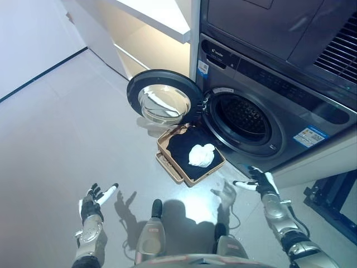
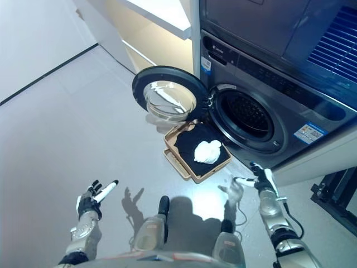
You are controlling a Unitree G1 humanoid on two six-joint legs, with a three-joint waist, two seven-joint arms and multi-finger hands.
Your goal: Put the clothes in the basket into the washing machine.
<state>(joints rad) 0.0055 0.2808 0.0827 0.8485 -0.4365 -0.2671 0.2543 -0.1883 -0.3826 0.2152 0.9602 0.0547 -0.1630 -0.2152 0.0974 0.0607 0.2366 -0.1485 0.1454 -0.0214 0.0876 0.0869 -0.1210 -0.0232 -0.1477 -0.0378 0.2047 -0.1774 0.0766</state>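
Basket (image 1: 179,167) sits on the floor directly below the washing machine (image 1: 279,95) with its door (image 1: 163,100) swung open, holding dark clothes (image 1: 184,146) and a white garment (image 1: 201,155), handy for loading. Left hand (image 1: 92,204) and right hand (image 1: 260,181) hover with fingers released, holding nothing.

door (image 1: 163,102) swung wide, drum mouth (image 1: 243,117) unobstructed, basket (image 1: 190,149) below

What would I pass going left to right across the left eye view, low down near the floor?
Left hand → basket holding dark and white clothes → right hand. The open washer door hangs above the basket, the drum further right.
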